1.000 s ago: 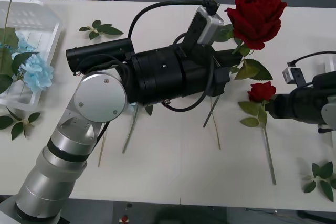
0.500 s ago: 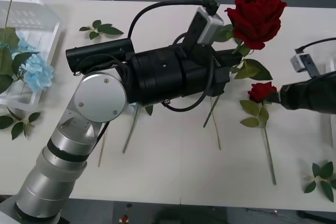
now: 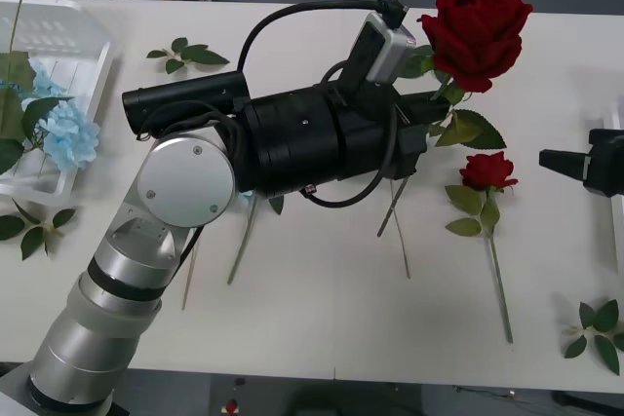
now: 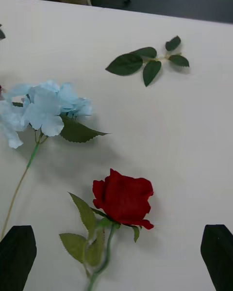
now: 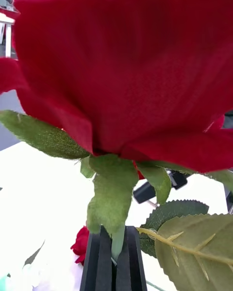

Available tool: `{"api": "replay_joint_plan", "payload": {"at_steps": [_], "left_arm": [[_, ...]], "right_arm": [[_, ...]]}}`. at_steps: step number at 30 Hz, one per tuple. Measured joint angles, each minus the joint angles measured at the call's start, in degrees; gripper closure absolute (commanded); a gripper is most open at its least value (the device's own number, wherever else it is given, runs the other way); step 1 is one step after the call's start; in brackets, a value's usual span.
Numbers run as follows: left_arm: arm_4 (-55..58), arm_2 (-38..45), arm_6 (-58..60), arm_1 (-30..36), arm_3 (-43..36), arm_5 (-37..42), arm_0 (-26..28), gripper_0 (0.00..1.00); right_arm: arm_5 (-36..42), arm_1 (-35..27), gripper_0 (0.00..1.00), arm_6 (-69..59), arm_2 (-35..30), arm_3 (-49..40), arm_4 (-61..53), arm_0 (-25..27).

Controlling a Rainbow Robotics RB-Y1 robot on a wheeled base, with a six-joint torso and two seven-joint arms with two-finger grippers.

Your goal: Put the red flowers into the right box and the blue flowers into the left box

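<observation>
Red rose (image 5: 126, 63) clamped by stem in left gripper (image 5: 115, 259); right gripper (image 4: 116, 257) wide, just short of smaller rose (image 4: 124, 199).

Count, front view: red roses two – large one (image 3: 479, 29) raised, small one (image 3: 486, 170) flat on table. Blue flower heads: one (image 3: 68, 132) seen in left box (image 3: 83, 28), one (image 4: 46, 107) on table. Loose leaf sprigs: three (image 3: 187, 54) (image 3: 35, 228) (image 3: 597, 333).
</observation>
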Motion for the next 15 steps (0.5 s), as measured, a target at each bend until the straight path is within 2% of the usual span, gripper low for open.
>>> {"api": "replay_joint_plan", "payload": {"at_steps": [2,8,12,15], "left_arm": [[0.00,0.00,0.00,0.00,0.00,0.00,0.00,1.00],[0.00,0.00,0.00,0.00,0.00,0.00,0.00,1.00],[0.00,0.00,0.00,0.00,0.00,0.00,0.00,1.00],[0.00,0.00,0.00,0.00,0.00,0.00,0.00,1.00]], "right_arm": [[-0.01,2.05,0.00,7.11,-1.63,0.00,-3.32,1.29],[0.31,7.59,0.00,17.23,-3.38,0.00,-12.56,3.59],[5.44,10.89,0.00,32.00,-3.77,0.00,-18.50,3.98],[9.21,12.49,0.00,33.58,-3.83,0.01,-22.03,3.98]]}}
